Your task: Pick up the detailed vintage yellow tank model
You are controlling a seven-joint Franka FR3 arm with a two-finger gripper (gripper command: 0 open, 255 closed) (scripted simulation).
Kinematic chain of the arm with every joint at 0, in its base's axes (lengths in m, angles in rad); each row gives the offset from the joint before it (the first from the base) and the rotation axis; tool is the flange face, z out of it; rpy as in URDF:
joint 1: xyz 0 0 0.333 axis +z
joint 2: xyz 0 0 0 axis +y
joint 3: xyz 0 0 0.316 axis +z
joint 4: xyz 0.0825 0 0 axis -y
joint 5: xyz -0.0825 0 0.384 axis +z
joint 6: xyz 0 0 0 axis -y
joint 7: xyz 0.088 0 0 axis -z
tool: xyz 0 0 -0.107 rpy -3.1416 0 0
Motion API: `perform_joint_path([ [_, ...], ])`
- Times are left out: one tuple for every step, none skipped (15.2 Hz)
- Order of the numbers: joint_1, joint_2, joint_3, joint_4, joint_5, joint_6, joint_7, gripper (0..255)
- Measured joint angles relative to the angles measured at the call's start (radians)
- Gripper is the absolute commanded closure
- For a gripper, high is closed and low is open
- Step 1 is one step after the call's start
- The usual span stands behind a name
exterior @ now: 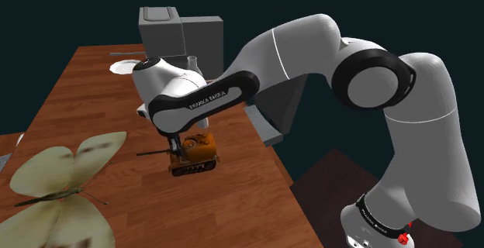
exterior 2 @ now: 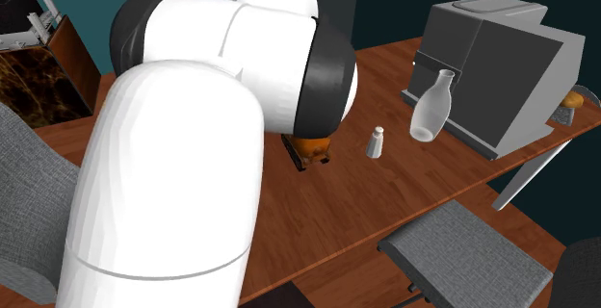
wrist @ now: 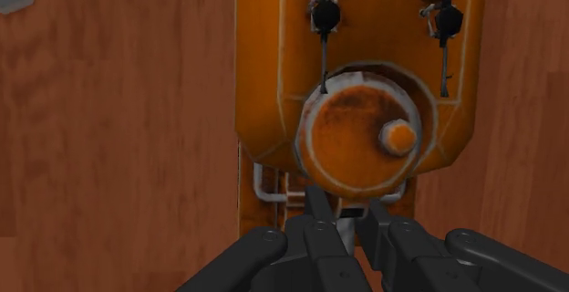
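The tank model (exterior: 203,147) is orange-yellow with dark tracks and stands on the wooden table (exterior: 233,208), its thin barrel pointing toward the shoulder view's left. In the wrist view its rusty round turret hatch (wrist: 356,144) lies just ahead of my fingers. My gripper (exterior: 175,152) comes down on the tank's barrel end. Its fingertips stand close together, clasping a narrow grey part of the tank (wrist: 346,215). In the second exterior view the arm hides most of the tank (exterior 2: 310,150).
A large pale butterfly figure (exterior: 58,177) lies at the shoulder view's lower left. A grey machine (exterior 2: 501,56), a clear bottle (exterior 2: 431,106) and a small shaker (exterior 2: 376,142) stand beyond the tank. A white dish (exterior: 122,66) sits at the far end. A grey chair (exterior 2: 462,258) stands beside the table.
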Motion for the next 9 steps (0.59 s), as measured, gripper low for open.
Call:
perform_joint_path([
  [0.000, -0.007, 0.001, 0.003, 0.002, -0.010, -0.001, 255],
  [-0.002, -0.014, 0.002, 0.004, 0.004, -0.018, -0.004, 255],
  [-0.004, -0.025, 0.004, -0.003, 0.006, -0.022, -0.004, 255],
  [-0.004, -0.033, 0.005, 0.005, 0.008, -0.038, -0.005, 255],
  [-0.001, -0.031, 0.006, 0.021, 0.009, -0.051, -0.006, 255],
  [-0.003, -0.041, 0.007, 0.021, 0.011, -0.062, -0.008, 255],
  [-0.004, -0.049, 0.008, 0.022, 0.013, -0.070, -0.009, 255],
  [-0.004, -0.056, 0.009, 0.022, 0.015, -0.077, -0.009, 255],
  [-0.004, -0.055, 0.009, 0.031, 0.015, -0.084, -0.010, 255],
])
